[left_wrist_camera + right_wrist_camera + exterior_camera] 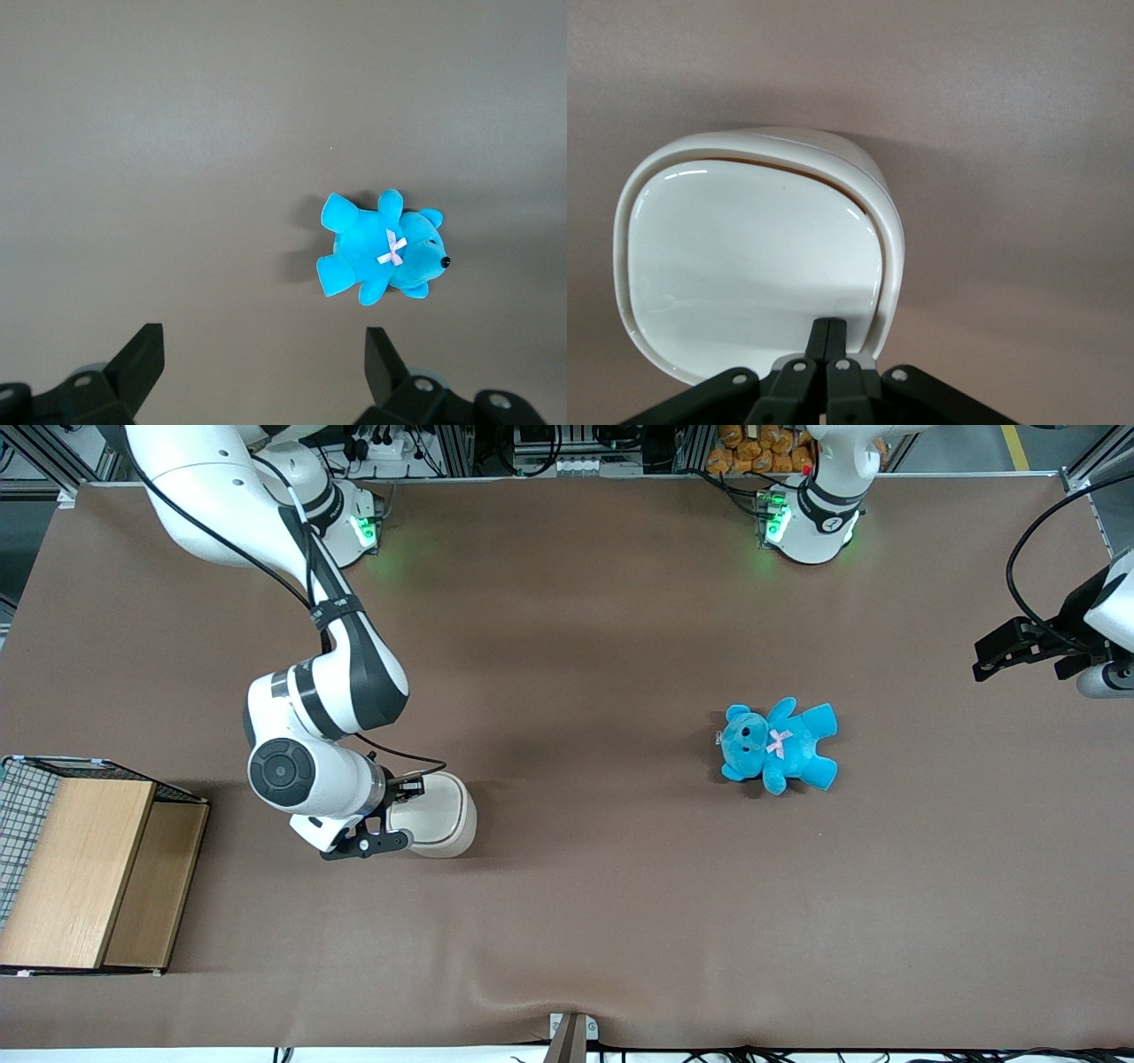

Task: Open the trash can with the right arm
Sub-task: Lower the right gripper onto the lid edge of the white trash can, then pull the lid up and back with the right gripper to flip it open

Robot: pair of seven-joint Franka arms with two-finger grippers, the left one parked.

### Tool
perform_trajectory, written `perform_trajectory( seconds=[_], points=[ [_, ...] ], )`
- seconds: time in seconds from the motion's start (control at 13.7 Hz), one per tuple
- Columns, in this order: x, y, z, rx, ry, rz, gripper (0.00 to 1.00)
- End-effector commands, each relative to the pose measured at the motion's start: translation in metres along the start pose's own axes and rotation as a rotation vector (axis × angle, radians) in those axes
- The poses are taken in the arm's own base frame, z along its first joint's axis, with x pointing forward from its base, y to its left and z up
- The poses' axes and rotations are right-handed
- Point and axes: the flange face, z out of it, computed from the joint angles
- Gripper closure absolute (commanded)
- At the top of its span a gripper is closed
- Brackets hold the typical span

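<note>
In your front view, nearest the camera is the bare front strip of the brown bench. Just above that, toward the working arm's end, stands the wooden box with wire mesh at its outer side. The trash can sits on the bench near that box, and the right arm bends down over it so that the claw lies against the can's rim. The blue teddy bear lies on its back well apart from the can, toward the parked arm's end.

In your left wrist view you see only the teddy bear on the bench.

In your right wrist view the claw is clenched: its two fingers are pressed together with no gap, their tips resting at the edge of the trash can lid. A thin tan line shows along one side between lid and rim, so the lid looks slightly raised there.
</note>
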Motion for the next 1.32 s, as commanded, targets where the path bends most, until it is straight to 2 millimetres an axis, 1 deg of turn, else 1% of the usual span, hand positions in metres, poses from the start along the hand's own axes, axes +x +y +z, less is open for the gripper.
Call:
perform_trajectory(
  seconds=[0.0,0.22,0.37,0.44,0.51,0.59,1.02,1.1,1.17,1.24],
  points=[
    [0.007,-0.009,0.015,-0.004,0.014,0.003,1.00],
    [0.007,-0.008,0.016,-0.004,0.011,0.005,1.00],
    [0.007,-0.004,0.008,-0.001,0.016,0.010,1.00],
    [0.006,-0.005,0.006,-0.001,0.017,0.011,1.00],
    [0.006,-0.005,-0.002,0.001,0.026,0.008,1.00],
    [0.002,-0.006,-0.022,0.005,0.044,0.007,1.00],
    [-0.031,-0.007,-0.099,0.015,0.048,0.007,1.00],
    [-0.035,-0.004,-0.111,0.016,0.056,0.008,1.00],
    [-0.039,0.003,-0.121,0.013,0.061,0.013,1.00],
    [-0.040,0.016,-0.128,0.012,0.062,0.023,1.00]
  ],
)
